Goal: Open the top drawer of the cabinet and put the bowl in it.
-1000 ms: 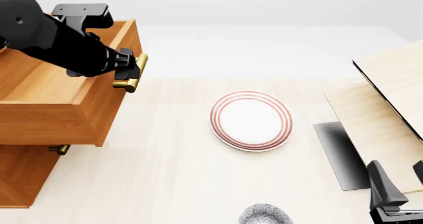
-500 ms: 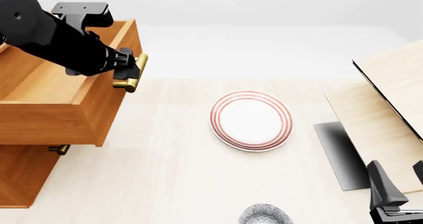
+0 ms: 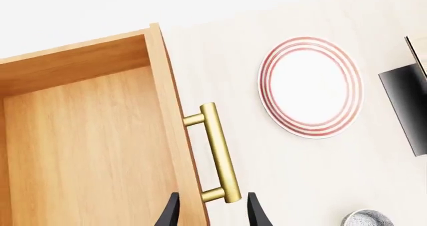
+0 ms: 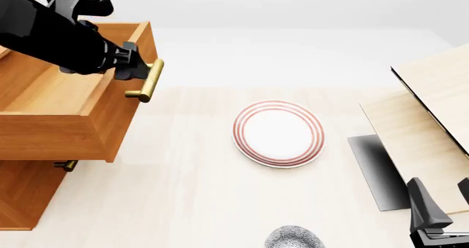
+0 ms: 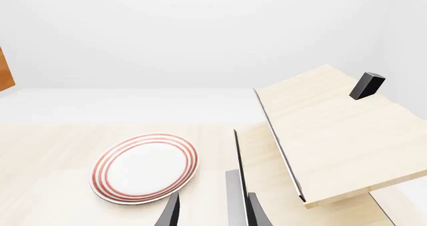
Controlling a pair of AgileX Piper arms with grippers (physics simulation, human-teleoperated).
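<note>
Bowl: the bowl (image 4: pixel 294 237) is small, round and white with a dense grey-blue speckle; it sits at the near edge of the table (image 4: pixel 190 204), cut off by the front view's lower border, nearer than the plate and well apart from the cabinet.
Right tool: the right tool (image 4: pixel 440 218) shows only as dark fingers at the near right corner of the front view; the right wrist view shows two finger tips (image 5: pixel 172 212) with a gap between them and nothing held, so it is released.
Plate: the white plate with red rings (image 4: pixel 278 133) lies flat mid-table, beyond the bowl.
Cabinet: the orange-brown cabinet (image 4: pixel 22 196) stands at the left; a lower drawer's brass handle (image 4: pixel 66 164) peeks out under the open drawer.
Top drawer: the top drawer (image 4: pixel 66 102) is pulled out, a deep wooden box with its inside bare; its brass bar handle (image 4: pixel 146 80) faces the plate.
Left tool: the left tool (image 4: pixel 130 58) is above the drawer front, its fingers spread and off the handle.
Change: half a second ago the left tool sat lower, at the handle; it has since risen and drawn back, while drawer, plate and bowl have not moved.
View difference: the left wrist view alone looks straight down into the drawer (image 3: pixel 87 146) and shows the handle (image 3: pixel 219 153) between the parted finger tips (image 3: pixel 257 213); the right wrist view alone shows a small dark block (image 5: pixel 366 85) on the pale wood furniture (image 5: pixel 333 131).
</note>
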